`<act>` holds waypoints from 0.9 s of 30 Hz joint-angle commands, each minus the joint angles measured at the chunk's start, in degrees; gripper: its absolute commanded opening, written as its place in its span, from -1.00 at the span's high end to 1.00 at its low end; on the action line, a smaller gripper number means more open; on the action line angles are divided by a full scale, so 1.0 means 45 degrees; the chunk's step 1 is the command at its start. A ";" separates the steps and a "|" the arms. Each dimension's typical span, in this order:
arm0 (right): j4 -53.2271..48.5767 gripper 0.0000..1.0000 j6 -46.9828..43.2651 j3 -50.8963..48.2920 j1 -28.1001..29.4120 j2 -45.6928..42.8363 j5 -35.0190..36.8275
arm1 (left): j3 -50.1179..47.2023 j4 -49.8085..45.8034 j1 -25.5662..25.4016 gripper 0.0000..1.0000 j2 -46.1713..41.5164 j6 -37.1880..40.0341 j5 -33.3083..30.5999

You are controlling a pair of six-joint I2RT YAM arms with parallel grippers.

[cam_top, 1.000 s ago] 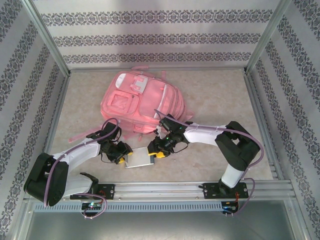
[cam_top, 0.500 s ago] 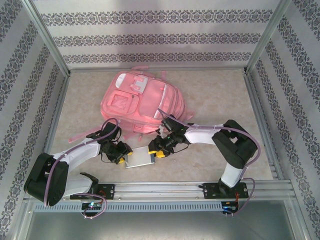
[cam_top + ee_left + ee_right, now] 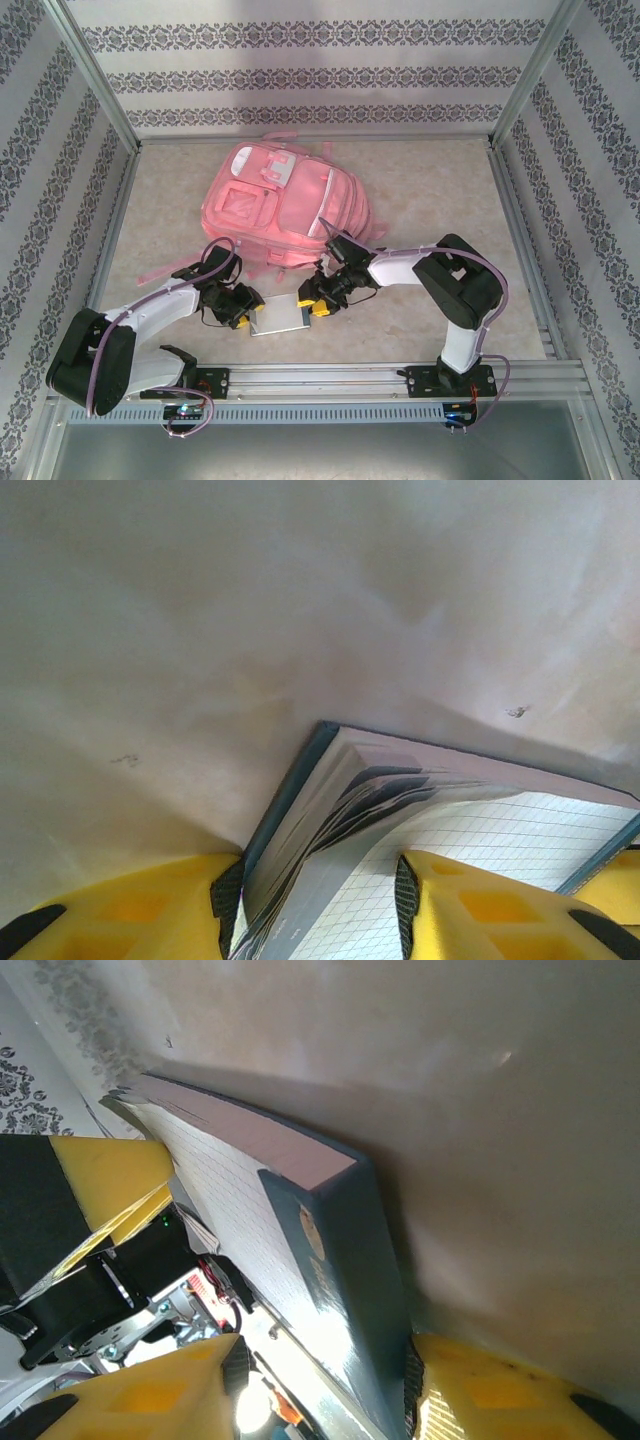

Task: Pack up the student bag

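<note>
From above: the bag (image 3: 285, 205) lies flat, front up, and the book (image 3: 280, 318) is just on its near side - not yet inside.

Left wrist: the left gripper (image 3: 315, 905) is part open around the book's page edge.

Right wrist: the right gripper (image 3: 320, 1380) is part open around its spine - opening the bag and loading are probably still to do.

Your bag (image 3: 280, 205): pink, pale grey-white patch (image 3: 277, 168) at its far end. Book (image 3: 283, 315): dark teal cover, white page with fine grey grid. Fingers (image 3: 140, 910): yellow, black pads (image 3: 226, 905). Table (image 3: 430, 190): mottled beige. Walls (image 3: 300, 75): white, grey floral stripes. Arms (image 3: 150, 305): white with black joints.
</note>
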 commanded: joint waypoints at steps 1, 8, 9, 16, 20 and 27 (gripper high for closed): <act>0.3340 0.12 -0.0562 0.0775 0.1163 0.1147 -0.0708 | -0.0518 0.2100 -0.0509 0.10 0.0615 -0.0375 0.1216; 0.1055 0.32 -0.2013 0.1061 0.1175 0.0254 0.0062 | -0.0348 0.1937 -0.0589 0.36 0.0346 -0.0277 0.1231; 0.0737 0.33 -0.2236 0.1041 0.1165 0.0136 0.0172 | -0.0332 0.1935 -0.0573 0.41 0.0240 -0.0280 0.1254; -0.0522 0.40 -0.3031 0.0748 0.1107 0.0199 0.0927 | -0.0199 0.1817 -0.0589 0.72 -0.1059 -0.0176 0.1650; -0.0893 0.42 -0.3272 0.0679 0.0981 0.0188 0.1281 | -0.0171 0.1561 -0.0579 0.87 -0.1623 -0.0008 0.1943; -0.1607 0.08 -0.3678 0.0587 0.0526 -0.0253 0.1497 | -0.0017 0.1074 -0.0579 1.00 -0.2579 0.0043 0.2212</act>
